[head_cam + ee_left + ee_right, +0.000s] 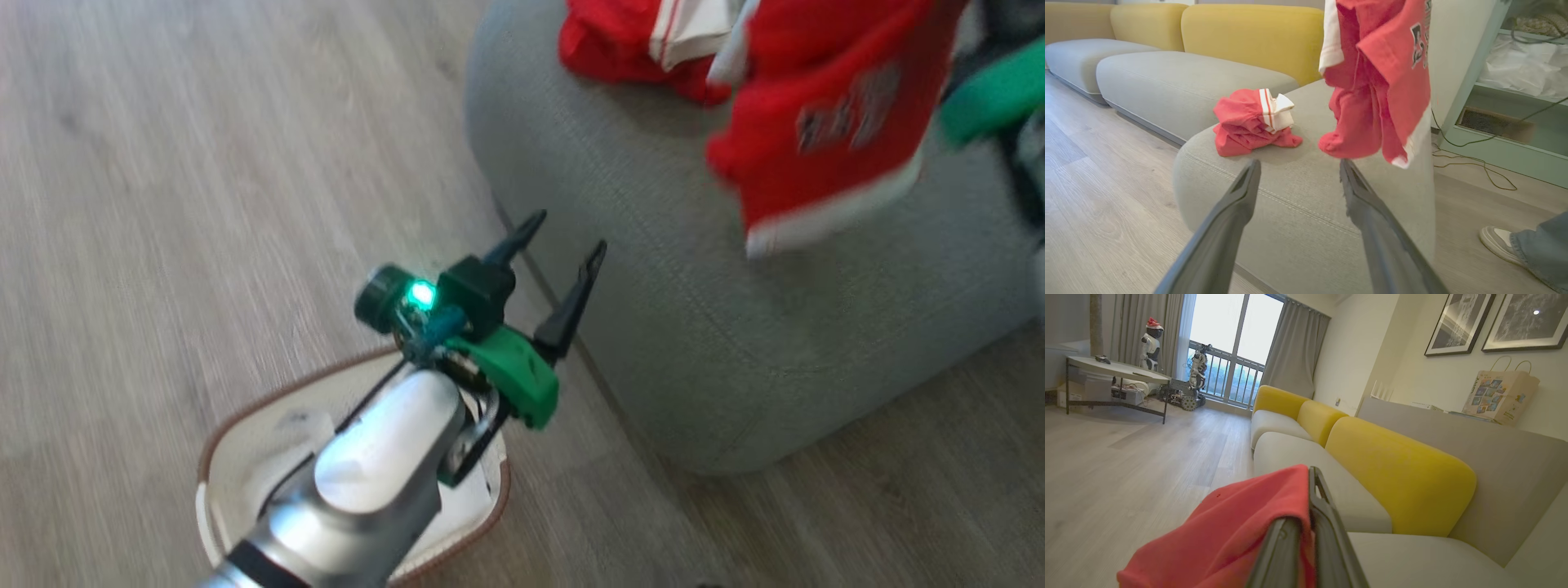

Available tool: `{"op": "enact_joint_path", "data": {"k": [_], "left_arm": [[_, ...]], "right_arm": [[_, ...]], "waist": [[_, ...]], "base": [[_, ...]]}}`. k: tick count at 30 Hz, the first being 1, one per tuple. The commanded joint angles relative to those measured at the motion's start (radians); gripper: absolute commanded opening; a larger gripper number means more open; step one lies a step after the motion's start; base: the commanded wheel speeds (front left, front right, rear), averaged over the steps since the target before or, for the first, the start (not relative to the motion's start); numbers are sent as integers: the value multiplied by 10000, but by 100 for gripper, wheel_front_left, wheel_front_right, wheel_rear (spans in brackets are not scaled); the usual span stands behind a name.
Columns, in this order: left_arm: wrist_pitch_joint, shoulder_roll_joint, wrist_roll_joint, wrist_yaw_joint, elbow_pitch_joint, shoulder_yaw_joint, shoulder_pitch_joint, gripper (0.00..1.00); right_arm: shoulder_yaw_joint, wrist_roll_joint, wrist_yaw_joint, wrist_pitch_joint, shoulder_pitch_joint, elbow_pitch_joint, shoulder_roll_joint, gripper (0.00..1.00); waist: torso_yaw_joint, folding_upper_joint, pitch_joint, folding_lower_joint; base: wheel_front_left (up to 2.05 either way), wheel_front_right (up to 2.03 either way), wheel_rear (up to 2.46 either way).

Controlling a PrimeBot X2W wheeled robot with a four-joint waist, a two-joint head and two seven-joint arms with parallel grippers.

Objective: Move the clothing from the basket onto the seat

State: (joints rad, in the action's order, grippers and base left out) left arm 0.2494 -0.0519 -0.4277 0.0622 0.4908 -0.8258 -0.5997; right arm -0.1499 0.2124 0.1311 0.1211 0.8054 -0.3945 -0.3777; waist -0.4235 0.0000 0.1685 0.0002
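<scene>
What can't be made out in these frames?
- Basket floor: in the head view, the left arm covers the middle.
- Print on the hanging garment: motion-blurred in the head view, cut by the top edge in the left wrist view.
- Right gripper fingertips: in the right wrist view, red cloth drapes over one.
- Person: in the left wrist view, cut off by the right edge.

1. The floor (204,204) left of the seat (735,343) lies bare; wide passage there.
2. A crumpled red garment (1253,122) sits on the seat; open grey cushion lies before it.
3. A hanging red garment (1380,81) dangles over the seat, just beyond the left gripper's (1299,161) spread fingers; it bars the way there.
4. The left forearm (384,465) hangs over the basket (237,457), covering much of its mouth.
5. Yellow backrests (1257,36) wall the far side; cables (1474,163) and a person's foot (1496,239) lie on the floor past the seat.
</scene>
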Motion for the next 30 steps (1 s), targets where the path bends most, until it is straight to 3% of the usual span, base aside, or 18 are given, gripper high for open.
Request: {"op": "enact_joint_path", "data": {"k": [1,9,17,24,30], "left_arm": [[124,-153,130,79,-366,401,-599,100],[-38,-658,435,188,-934,544,-1261,100],[-386,-884,726,240,-1738,372,-1732,100],[-568,-1105,911,312,-2255,201,-1784,100],[-665,-1301,976,444,-2534,172,-1739,100]], "right_arm": [[-20,79,-4,-39,679,133,-235,0],[668,-135,-4,-16,3751,-1669,-1244,0],[2007,-1314,-4,274,5653,-3430,-2308,0],[3702,-2734,-4,1034,5505,-5115,-2237,0],[4779,-3885,-4,1291,4794,-6300,-1506,0]], "waist": [[465,0,627,-2],[1502,0,2118,-2],[2856,0,3361,-2],[3506,0,4048,-2],[3610,0,4427,-2]], "base": [[0,0,0],[0,0,0],[0,0,0],[0,0,0],[0,0,0]]}}
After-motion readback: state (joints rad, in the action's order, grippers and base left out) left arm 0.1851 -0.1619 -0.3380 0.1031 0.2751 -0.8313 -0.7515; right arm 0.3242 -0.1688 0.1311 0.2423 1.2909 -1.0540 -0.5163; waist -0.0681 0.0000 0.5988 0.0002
